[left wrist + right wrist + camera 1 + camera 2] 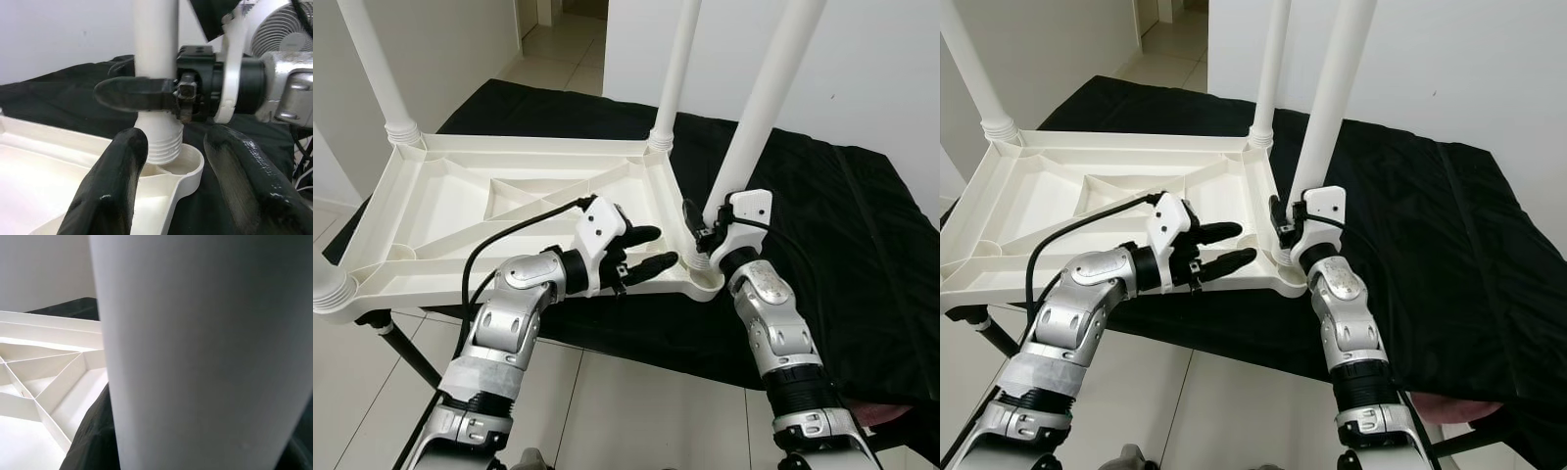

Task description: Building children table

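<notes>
A white plastic children's table top (460, 201) lies upside down on a black-covered surface. White legs stand up from its corners. My right gripper (705, 233) is shut on the near right leg (759, 108) just above its threaded base (159, 144), which sits in the corner socket. In the left wrist view one right finger (132, 94) crosses the leg's front. My left gripper (646, 252) hovers open over the top's near rim, its fingers (115, 186) pointing at that leg's base, a short way from it.
Other legs rise at the far left corner (377, 69), the far right corner (677, 69) and the near left corner (328, 289). The black cloth (842, 225) extends to the right. Tiled floor (607, 401) lies below the near edge. A fan (279, 24) stands behind.
</notes>
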Controlling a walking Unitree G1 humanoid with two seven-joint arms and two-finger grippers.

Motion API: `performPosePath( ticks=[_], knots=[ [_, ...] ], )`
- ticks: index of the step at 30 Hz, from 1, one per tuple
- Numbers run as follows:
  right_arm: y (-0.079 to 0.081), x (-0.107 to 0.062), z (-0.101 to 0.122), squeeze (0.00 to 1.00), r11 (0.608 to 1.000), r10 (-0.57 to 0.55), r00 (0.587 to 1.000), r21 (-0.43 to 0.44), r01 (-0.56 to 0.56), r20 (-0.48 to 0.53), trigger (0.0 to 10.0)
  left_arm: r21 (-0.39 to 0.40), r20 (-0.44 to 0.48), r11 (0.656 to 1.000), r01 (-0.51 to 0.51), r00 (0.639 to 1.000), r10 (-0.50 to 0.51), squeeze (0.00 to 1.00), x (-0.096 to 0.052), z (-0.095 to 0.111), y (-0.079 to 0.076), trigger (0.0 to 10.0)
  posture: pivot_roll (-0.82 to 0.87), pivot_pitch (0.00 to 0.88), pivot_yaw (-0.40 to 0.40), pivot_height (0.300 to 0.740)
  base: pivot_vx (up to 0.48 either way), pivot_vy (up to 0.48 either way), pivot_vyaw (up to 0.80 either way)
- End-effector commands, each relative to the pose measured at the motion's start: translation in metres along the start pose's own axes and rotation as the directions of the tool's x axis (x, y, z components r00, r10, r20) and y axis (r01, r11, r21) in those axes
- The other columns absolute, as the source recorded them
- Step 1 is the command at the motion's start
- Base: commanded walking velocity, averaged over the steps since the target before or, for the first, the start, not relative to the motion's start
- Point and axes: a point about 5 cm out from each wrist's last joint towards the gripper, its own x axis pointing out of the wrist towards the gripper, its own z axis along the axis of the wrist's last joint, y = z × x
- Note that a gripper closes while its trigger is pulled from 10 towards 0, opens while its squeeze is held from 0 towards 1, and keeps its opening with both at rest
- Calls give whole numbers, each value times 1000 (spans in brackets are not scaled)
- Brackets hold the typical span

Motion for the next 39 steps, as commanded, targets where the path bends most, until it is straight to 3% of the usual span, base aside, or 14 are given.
performPosePath(
  ticks=[1,6,11,16,23,39],
  knots=[
    [-5,-5,4,0,1000,-11,1000,-14,11,14,10000,-15,-11,904,-427,904,427,0,-7,-1,19,10000,-1,0,-76,740,0,0,0],
    [-8,-10,6,0,1000,-23,1000,-8,23,16,10000,-19,-14,895,-446,895,446,0,-10,-2,20,10000,-2,0,-75,740,0,0,0],
    [-8,-16,-6,0,999,-39,999,10,39,-26,10000,-10,-12,891,-453,891,453,0,-11,-1,20,10000,4,0,-80,740,0,0,0],
    [-10,-29,-46,0,998,-63,985,7,65,-161,10000,-1,-13,883,-469,883,469,0,-11,0,21,10000,4,0,-76,740,0,0,0],
    [-9,-24,-46,0,998,-56,985,6,57,-162,10000,11,-9,881,-472,881,473,0,-11,2,23,10000,10,0,-78,740,0,0,0],
    [-9,-25,-51,0,994,57,979,-75,-74,-198,10000,21,-10,874,-485,874,485,0,-14,5,23,10000,15,0,-70,740,0,0,0]
  ],
)
